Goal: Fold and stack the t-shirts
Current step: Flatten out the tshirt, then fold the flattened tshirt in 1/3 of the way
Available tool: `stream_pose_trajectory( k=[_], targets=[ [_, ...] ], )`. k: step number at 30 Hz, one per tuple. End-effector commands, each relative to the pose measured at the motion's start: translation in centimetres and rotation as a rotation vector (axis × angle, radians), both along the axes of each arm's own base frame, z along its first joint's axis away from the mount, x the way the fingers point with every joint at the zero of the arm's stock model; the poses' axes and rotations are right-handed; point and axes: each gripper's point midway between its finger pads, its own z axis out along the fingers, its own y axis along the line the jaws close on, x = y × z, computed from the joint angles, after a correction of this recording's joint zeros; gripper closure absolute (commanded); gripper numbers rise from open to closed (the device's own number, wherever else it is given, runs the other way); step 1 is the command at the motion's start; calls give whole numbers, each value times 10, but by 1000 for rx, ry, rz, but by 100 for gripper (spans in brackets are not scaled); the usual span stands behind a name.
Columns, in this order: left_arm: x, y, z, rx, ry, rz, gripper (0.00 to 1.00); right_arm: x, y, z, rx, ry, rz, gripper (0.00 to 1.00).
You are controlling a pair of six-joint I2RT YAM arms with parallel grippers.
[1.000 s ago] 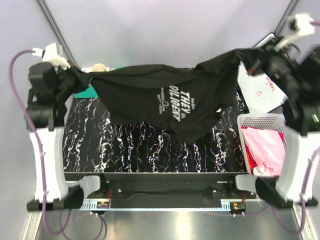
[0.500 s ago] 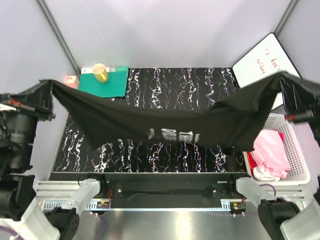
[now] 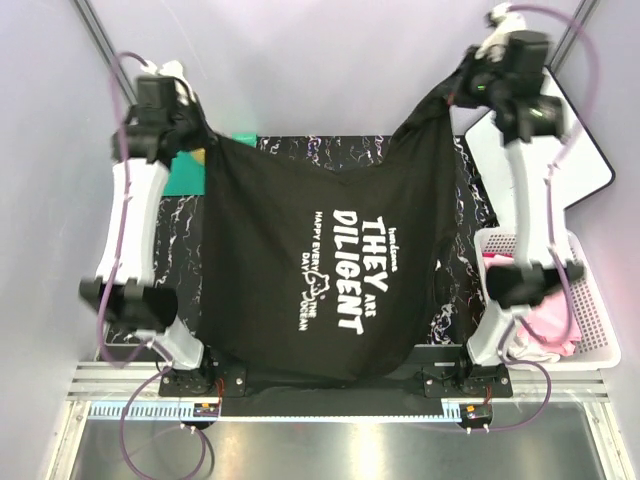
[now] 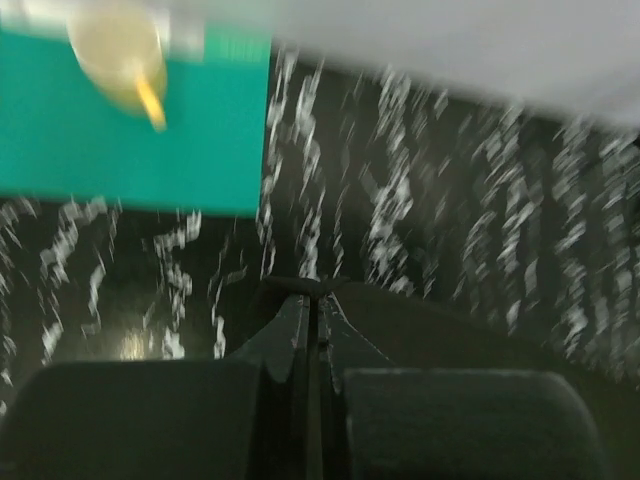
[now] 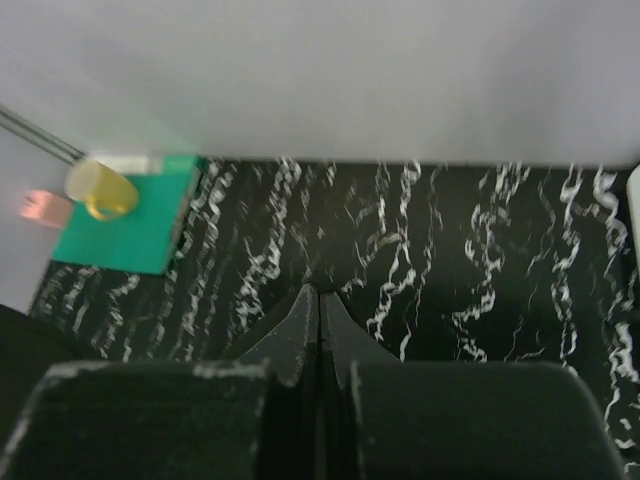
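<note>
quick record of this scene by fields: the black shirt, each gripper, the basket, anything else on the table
black t-shirt: hanging spread between both arms, held at its two top corners, white lettering facing the top camera
left gripper: shut on one shirt corner
right gripper: shut on the other corner
basket: white, at the table's right side, holds a pink t-shirt
far left corner: yellow cup standing on the teal mat

**A robotics lab test cell**

Two robot arms, the left arm [image 3: 130,230] and the right arm [image 3: 525,200], are bolted to a metal rail [image 3: 330,411] at the bottom edge, trailing purple cables [image 3: 99,325]. Bare pale walls and slanted metal posts [image 3: 102,40] box in the marbled tabletop [image 5: 450,250]. A whiteboard [image 3: 585,165] leans at upper right.
</note>
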Motion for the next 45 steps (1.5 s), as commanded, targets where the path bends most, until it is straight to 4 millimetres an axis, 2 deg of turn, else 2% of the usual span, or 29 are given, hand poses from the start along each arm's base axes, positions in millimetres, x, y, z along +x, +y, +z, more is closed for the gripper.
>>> stream_pose_trajectory(
  k=[1, 2, 3, 4, 6, 7, 8, 9, 10, 11, 15, 18, 19, 20, 22, 23, 24, 25, 28, 29, 31, 32, 33, 34, 36, 37, 39, 40, 45],
  targets=[
    [18, -1, -65, -35, 174, -37, 100, 65, 9, -65, 2, 120, 22, 100],
    [28, 2, -92, -32, 234, -33, 100, 75, 12, -82, 10, 154, 28, 100],
    [33, 1, -106, -37, 263, -43, 100, 85, 13, -93, 16, 172, 29, 100],
    [36, 3, -126, -27, 305, -43, 100, 102, 18, -127, 19, 234, 44, 100],
    [50, 6, -164, -18, 374, -39, 100, 118, 19, -150, 20, 264, 44, 100],
    [55, 6, -175, -15, 395, -45, 100, 132, 19, -181, 17, 313, 40, 100],
    [62, 9, -200, -19, 448, -39, 100, 138, 21, -194, 15, 330, 43, 100],
    [67, 8, -211, -24, 464, -44, 100, 144, 21, -197, 17, 321, 45, 100],
    [73, 8, -213, -24, 463, -41, 100, 152, 23, -220, 16, 354, 52, 100],
    [77, 7, -229, -30, 493, -42, 100, 157, 24, -218, 22, 340, 53, 100],
    [95, 15, -222, -54, 458, -29, 100, 161, 24, -227, 25, 349, 51, 100],
    [96, 13, -209, -62, 429, -38, 100, 154, 22, -228, 3, 365, 49, 100],
    [91, 13, -211, -59, 439, -34, 100, 148, 20, -214, -6, 346, 48, 100],
    [86, 13, -202, -57, 423, -34, 100, 143, 20, -221, -10, 368, 51, 100],
    [77, 18, -203, -34, 431, -19, 100, 134, 17, -201, -18, 341, 50, 100],
    [73, 20, -193, -26, 408, -12, 100, 130, 17, -200, -16, 347, 51, 100],
    [68, 24, -196, -13, 416, -3, 100, 128, 17, -196, -12, 344, 49, 100],
    [64, 27, -191, -10, 408, 2, 100, 121, 17, -181, -5, 325, 49, 100],
    [52, 34, -198, -12, 436, 12, 100, 104, 17, -171, 9, 335, 44, 100],
    [48, 36, -201, -16, 447, 19, 100, 97, 18, -184, 8, 376, 46, 100],
    [37, 40, -211, -24, 480, 32, 100, 83, 15, -180, 4, 387, 41, 100],
    [33, 40, -214, -25, 491, 34, 100, 75, 13, -197, -2, 434, 37, 100],
    [26, 41, -223, -26, 520, 38, 100, 66, 12, -190, -8, 427, 33, 100],
    [22, 41, -223, -26, 525, 40, 100, 58, 10, -207, -13, 475, 30, 100],
    [12, 42, -234, -23, 562, 49, 100, 43, 9, -203, -18, 480, 27, 100],
    [9, 43, -234, -21, 564, 54, 100, 34, 7, -219, -20, 527, 21, 100],
    [0, 45, -244, -17, 603, 63, 100, 19, 6, -223, -15, 554, 19, 100],
    [-2, 45, -247, -17, 614, 65, 100, 9, 7, -242, -12, 608, 25, 100],
    [-19, 44, -274, -24, 716, 66, 100, -23, 12, -277, 21, 732, 40, 100]
  ],
)
